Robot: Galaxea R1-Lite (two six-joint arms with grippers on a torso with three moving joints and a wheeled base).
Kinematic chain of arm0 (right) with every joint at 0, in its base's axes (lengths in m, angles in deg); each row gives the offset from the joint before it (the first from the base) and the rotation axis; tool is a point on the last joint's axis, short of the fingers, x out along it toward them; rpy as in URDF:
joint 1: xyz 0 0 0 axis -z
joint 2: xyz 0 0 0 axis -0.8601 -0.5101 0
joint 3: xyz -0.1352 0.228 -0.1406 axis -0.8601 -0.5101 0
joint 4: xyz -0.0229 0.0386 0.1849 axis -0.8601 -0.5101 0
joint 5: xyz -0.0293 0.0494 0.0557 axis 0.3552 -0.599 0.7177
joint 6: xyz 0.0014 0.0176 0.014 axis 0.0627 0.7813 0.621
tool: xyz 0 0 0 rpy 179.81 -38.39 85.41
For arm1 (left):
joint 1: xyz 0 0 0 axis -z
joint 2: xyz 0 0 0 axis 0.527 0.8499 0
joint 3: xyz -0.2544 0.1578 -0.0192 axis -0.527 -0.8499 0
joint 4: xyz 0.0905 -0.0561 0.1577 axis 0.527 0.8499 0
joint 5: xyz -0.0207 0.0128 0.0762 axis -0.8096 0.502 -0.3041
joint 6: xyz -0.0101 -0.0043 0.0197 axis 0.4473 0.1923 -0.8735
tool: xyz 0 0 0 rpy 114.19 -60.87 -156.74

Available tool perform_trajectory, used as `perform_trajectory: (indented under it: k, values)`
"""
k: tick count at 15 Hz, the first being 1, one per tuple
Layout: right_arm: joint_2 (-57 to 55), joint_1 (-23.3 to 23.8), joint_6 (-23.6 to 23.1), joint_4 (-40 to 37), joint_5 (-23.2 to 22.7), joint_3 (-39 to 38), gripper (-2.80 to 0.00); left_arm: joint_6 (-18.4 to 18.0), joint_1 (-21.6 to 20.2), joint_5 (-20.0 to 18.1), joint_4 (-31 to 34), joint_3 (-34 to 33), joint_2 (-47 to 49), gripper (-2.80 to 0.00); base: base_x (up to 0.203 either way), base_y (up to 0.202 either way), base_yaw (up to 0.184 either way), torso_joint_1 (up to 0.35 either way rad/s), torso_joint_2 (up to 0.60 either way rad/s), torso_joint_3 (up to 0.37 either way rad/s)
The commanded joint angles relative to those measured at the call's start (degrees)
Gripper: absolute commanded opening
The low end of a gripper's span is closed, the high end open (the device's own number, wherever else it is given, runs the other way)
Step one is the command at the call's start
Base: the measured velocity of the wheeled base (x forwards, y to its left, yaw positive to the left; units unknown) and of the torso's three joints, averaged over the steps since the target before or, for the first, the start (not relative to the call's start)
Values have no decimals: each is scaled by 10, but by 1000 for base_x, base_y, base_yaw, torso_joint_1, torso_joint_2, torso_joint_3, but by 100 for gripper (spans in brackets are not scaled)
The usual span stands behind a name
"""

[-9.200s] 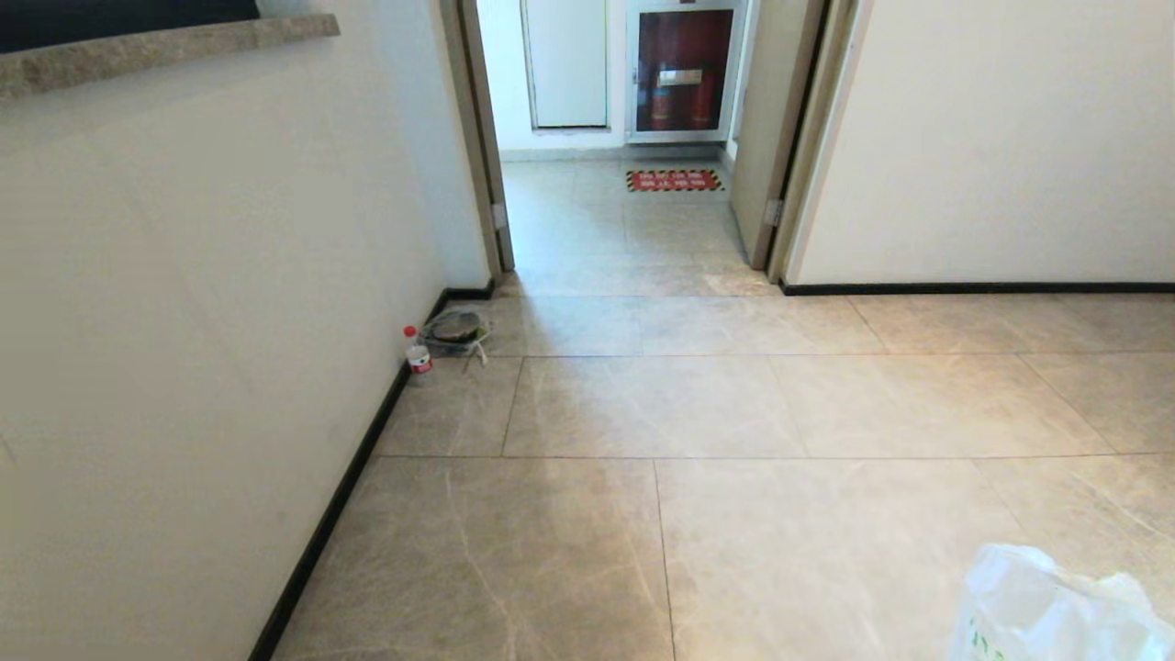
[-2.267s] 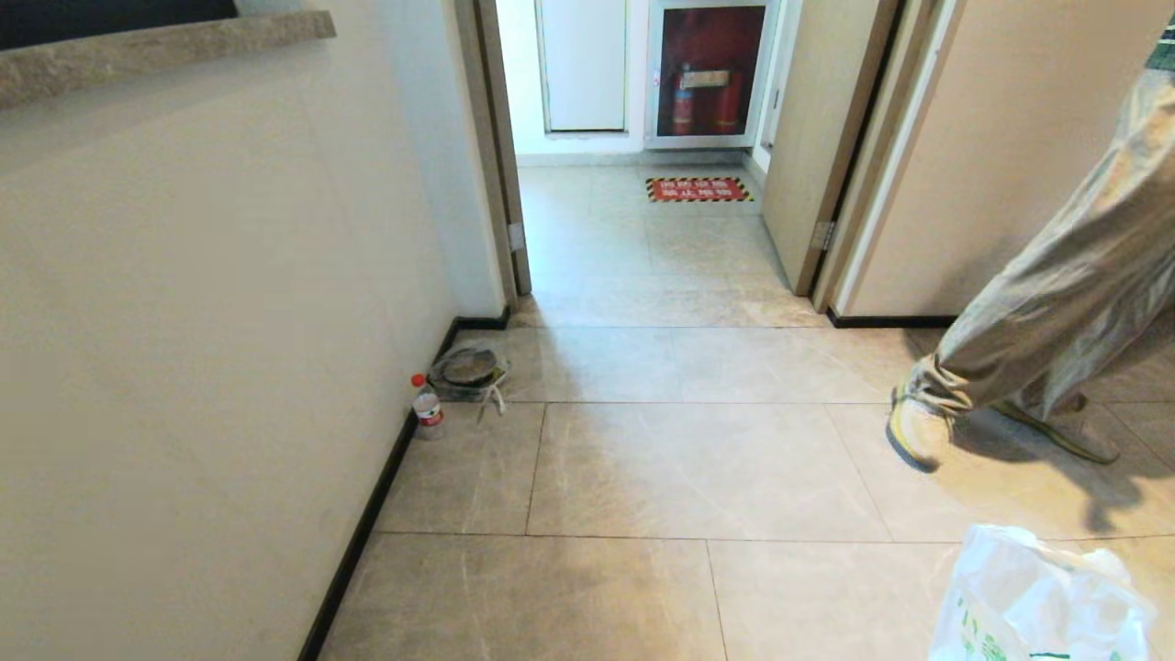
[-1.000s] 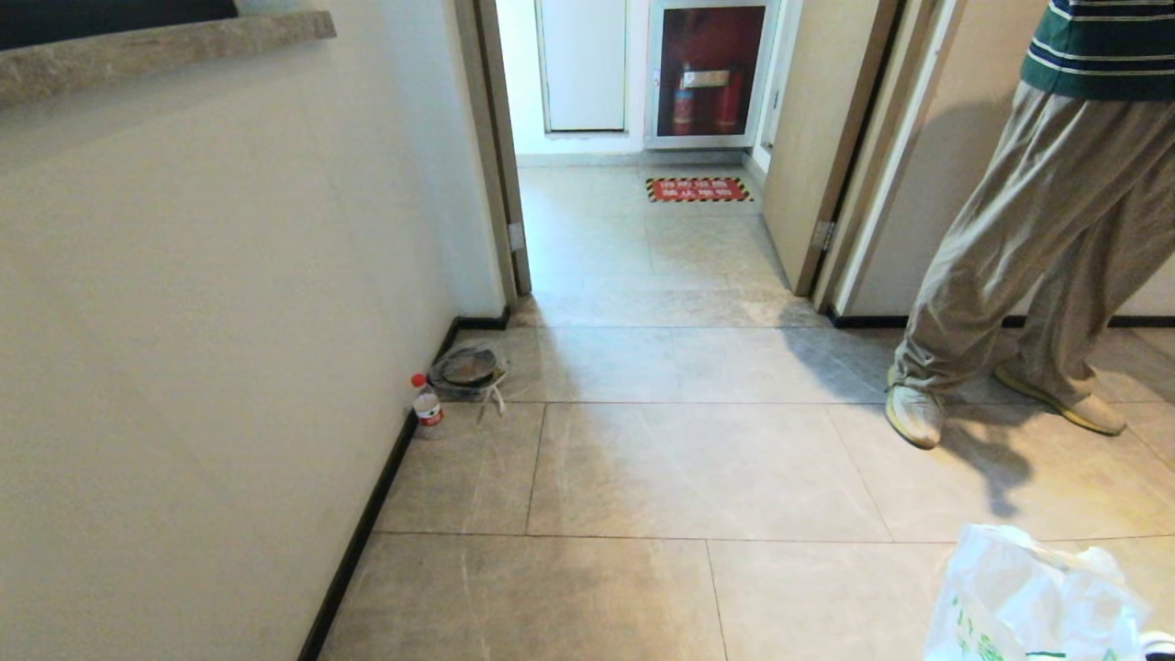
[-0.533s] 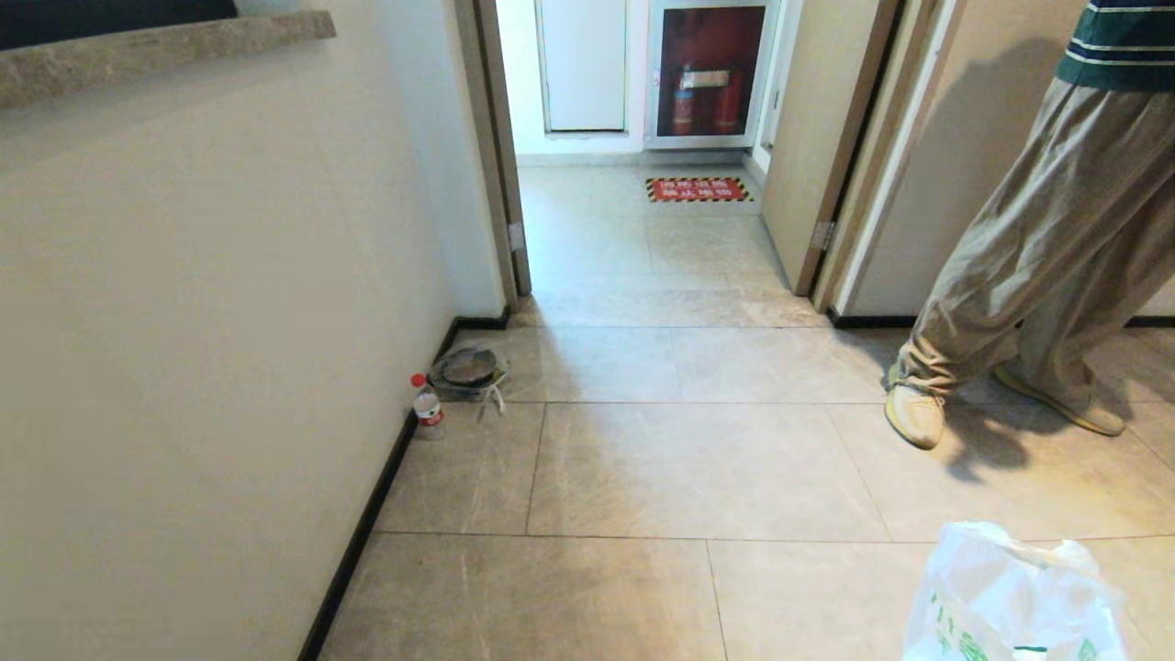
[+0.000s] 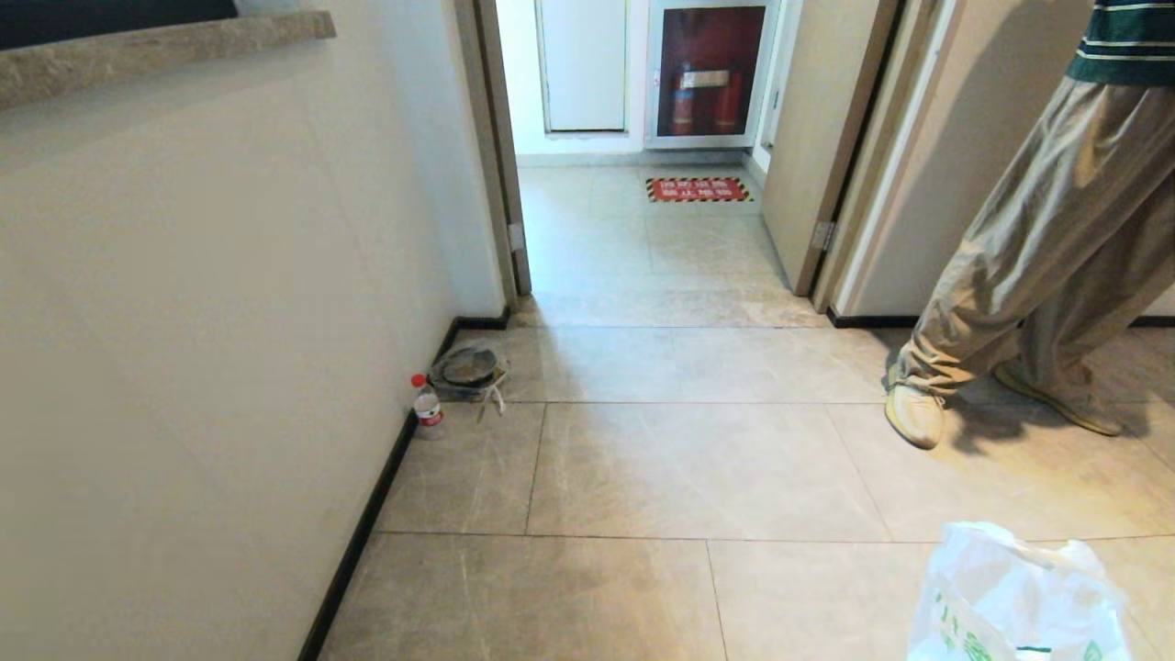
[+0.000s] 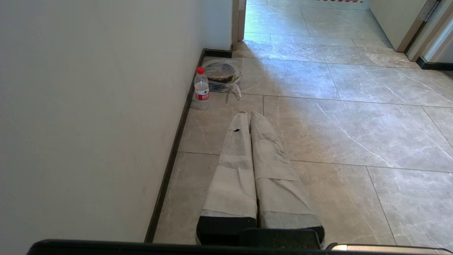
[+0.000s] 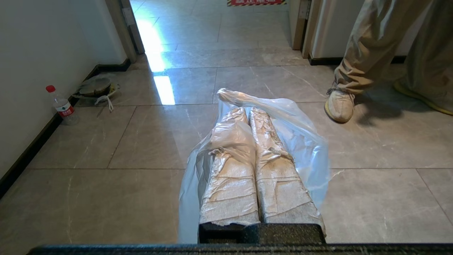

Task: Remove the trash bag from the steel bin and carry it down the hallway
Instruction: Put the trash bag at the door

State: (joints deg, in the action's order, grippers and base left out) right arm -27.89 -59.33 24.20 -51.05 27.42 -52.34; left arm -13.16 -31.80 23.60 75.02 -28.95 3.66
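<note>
Overall, the hallway of marbled tiles fills the head view, with a cream wall taking up the left half and a black skirting along its foot. An open doorway at upper centre shows a glass-fronted cabinet of red extinguishers, and a red striped floor sign lies just below it. At right a person stands in loose khaki trousers and pale shoes, both feet on the tiles.

The bag, translucent white with green print, sits at the lower right corner of the head view, partly cut off by the frame edge. In the right wrist view its thin plastic drapes over the right gripper, whose fingers are pressed together on it. The left gripper, in the left wrist view, is pressed together with nothing in it, above bare floor near the wall.

At left of centre in the head view, a covered bowl rests by the skirting, with a red-capped bottle standing just beside it.
</note>
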Motion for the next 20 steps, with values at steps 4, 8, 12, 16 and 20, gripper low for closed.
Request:
perform_trajectory:
  k: [4,8,12,16,20]
  values:
    - [0,0,-4,1,0,-18,-280,0,0,0,0,-1,0,-280,0,0,0,0,0,0]
    - [0,0,-5,0,0,-18,-280,0,0,0,0,0,0,-280,0,0,0,0,0,0]
    - [0,0,-5,0,0,-18,-280,0,0,0,0,0,0,-280,0,0,0,0,0,0]
    - [0,0,-4,0,0,-18,-280,0,0,0,0,0,0,-280,3,2,-64,2,3,0]
    - [0,0,-4,0,0,-18,-280,0,0,0,0,0,0,-280,1,9,-169,2,0,1]
